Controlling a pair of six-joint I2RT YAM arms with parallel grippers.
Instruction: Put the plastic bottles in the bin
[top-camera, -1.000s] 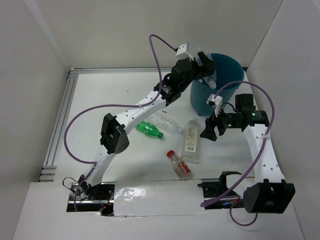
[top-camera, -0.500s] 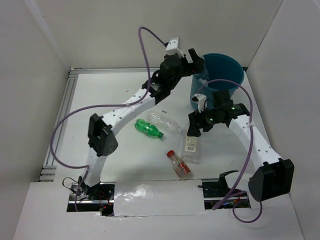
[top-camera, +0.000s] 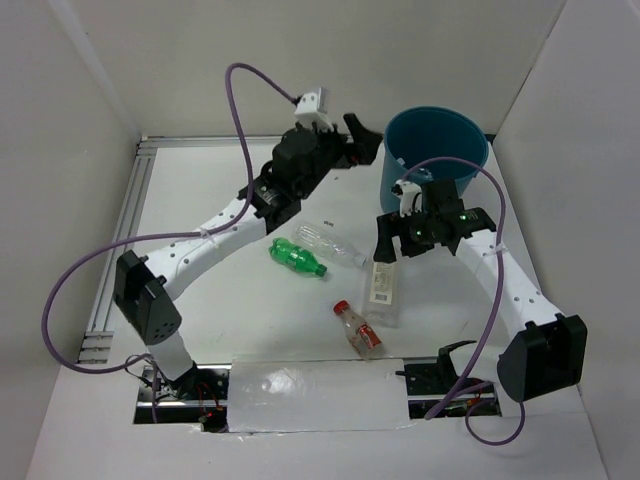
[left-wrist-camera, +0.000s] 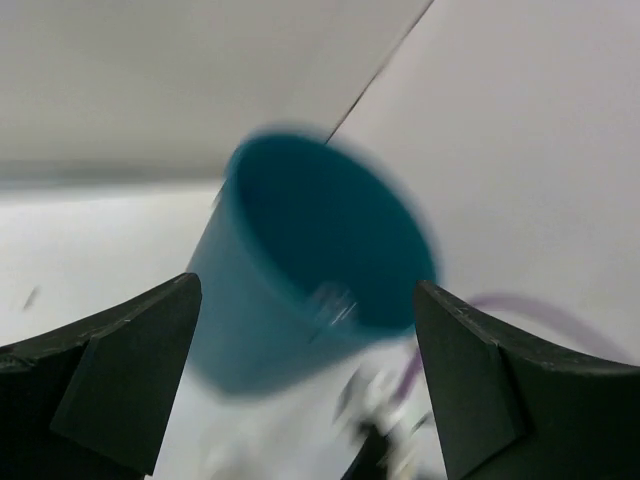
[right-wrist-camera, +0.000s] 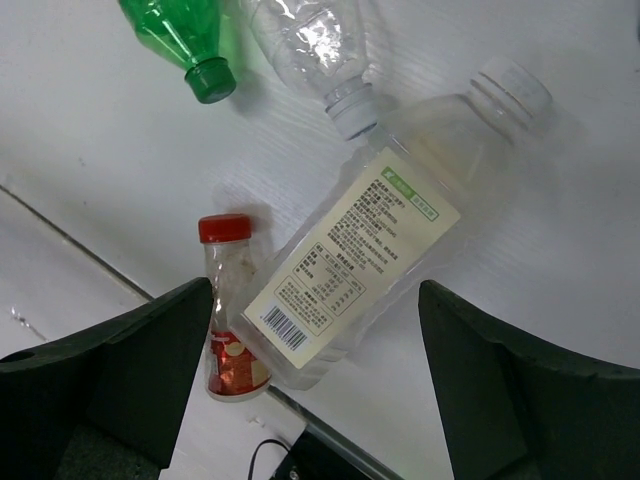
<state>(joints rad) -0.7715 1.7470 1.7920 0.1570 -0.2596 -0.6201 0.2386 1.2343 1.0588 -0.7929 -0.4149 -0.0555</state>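
Note:
The teal bin stands at the back right; it shows blurred in the left wrist view. My left gripper is open and empty, raised just left of the bin's rim. My right gripper is open and empty above the larger flat clear bottle with its white label. A green bottle, a clear ribbed bottle and a red-capped bottle lie on the table. In the right wrist view the flat bottle lies between my open fingers.
White walls close in the table on the left, back and right. A metal rail runs along the table's left edge. A taped strip marks the near edge. Purple cables loop above both arms.
My left gripper has drawn back leftward from over the bin to beside it. My right gripper has moved left and now hangs over the flat bottle.

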